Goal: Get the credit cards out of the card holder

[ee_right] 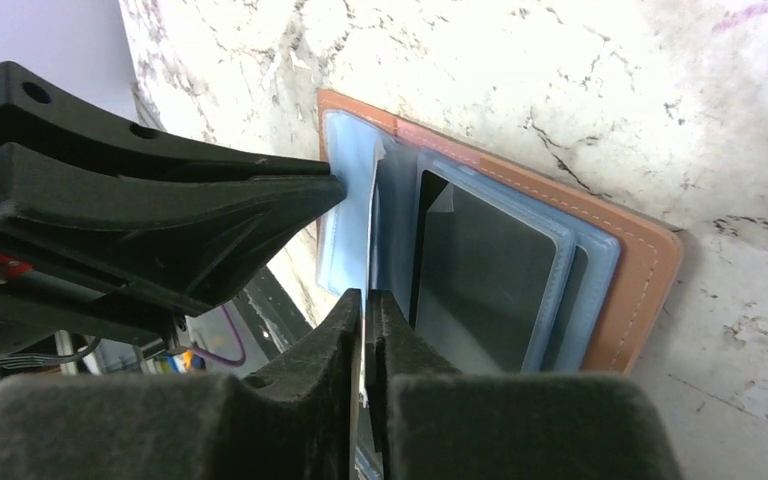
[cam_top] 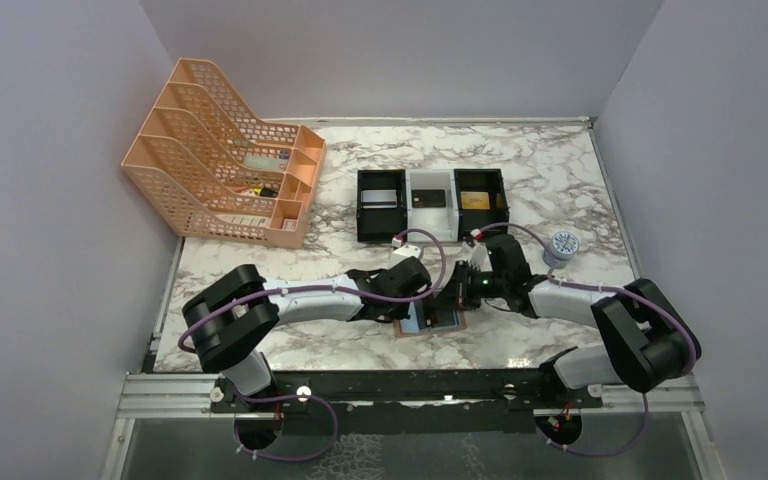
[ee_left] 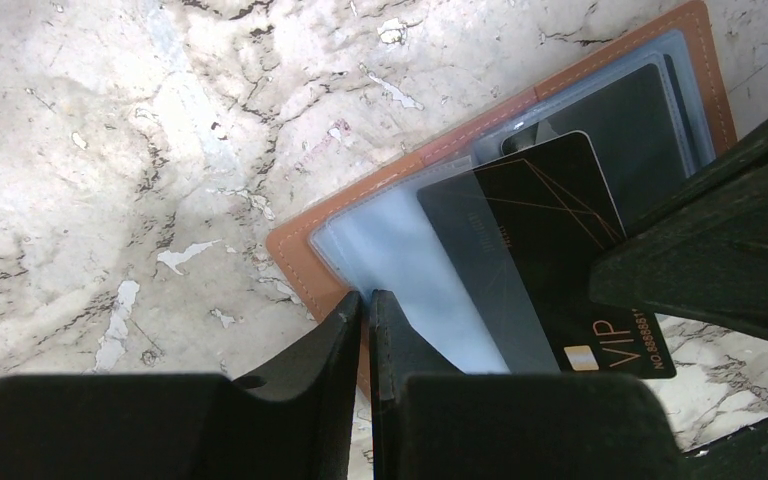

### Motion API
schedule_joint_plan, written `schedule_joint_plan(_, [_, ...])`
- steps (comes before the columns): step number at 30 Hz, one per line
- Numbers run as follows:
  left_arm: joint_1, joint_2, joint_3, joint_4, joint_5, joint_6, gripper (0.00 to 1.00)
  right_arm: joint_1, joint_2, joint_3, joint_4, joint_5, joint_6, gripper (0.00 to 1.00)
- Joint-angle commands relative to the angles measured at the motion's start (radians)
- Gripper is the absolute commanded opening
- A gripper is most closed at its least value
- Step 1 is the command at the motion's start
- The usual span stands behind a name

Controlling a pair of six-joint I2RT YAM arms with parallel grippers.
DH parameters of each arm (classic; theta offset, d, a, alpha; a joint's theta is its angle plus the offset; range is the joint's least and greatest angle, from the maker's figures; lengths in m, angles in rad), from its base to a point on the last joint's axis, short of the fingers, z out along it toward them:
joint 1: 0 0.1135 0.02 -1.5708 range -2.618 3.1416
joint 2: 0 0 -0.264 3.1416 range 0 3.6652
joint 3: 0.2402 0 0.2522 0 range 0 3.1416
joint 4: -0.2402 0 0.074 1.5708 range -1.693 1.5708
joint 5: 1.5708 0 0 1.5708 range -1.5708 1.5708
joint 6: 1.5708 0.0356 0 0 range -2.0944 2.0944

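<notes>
The tan card holder [cam_top: 438, 323] lies open on the marble between the two arms, its pale blue lining up. My left gripper [ee_left: 367, 300] is shut on the holder's left edge [ee_left: 305, 265], pinning it. A black credit card [ee_left: 545, 215] marked VIP sticks out of a clear pocket at a slant. My right gripper [ee_right: 365, 300] is slightly open around this card, seen edge-on as a thin sheet between its fingers. Another dark card [ee_right: 485, 270] sits fully inside a pocket. In the top view both grippers [cam_top: 418, 305] [cam_top: 452, 298] meet over the holder.
Three box trays [cam_top: 430, 226], black, white and black, stand behind the holder with cards lying in them. An orange mesh file rack [cam_top: 225, 160] fills the back left. A small round blue-white object [cam_top: 561, 245] sits right of the trays.
</notes>
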Motion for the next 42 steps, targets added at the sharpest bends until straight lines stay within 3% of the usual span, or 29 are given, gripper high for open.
schedule_joint_plan(1, [-0.011, 0.049, -0.007, -0.031, 0.047, 0.012, 0.11, -0.006, 0.058, -0.045, 0.143, -0.084, 0.063, 0.11])
schedule_joint_plan(7, [-0.012, 0.049, -0.012, -0.029, 0.050, 0.010, 0.11, -0.006, 0.073, -0.064, 0.226, -0.103, 0.112, 0.17])
schedule_joint_plan(21, [-0.012, 0.048, -0.009, -0.026, 0.049, 0.015, 0.11, -0.006, 0.143, -0.065, 0.265, -0.072, 0.133, 0.15])
schedule_joint_plan(29, [-0.011, 0.041, -0.022, -0.027, 0.035, 0.010, 0.11, -0.006, 0.092, -0.001, 0.088, 0.004, 0.023, 0.01])
schedule_joint_plan(42, [-0.011, 0.003, -0.029, -0.028, 0.000, 0.003, 0.13, -0.006, -0.142, -0.025, -0.073, 0.097, -0.013, 0.01])
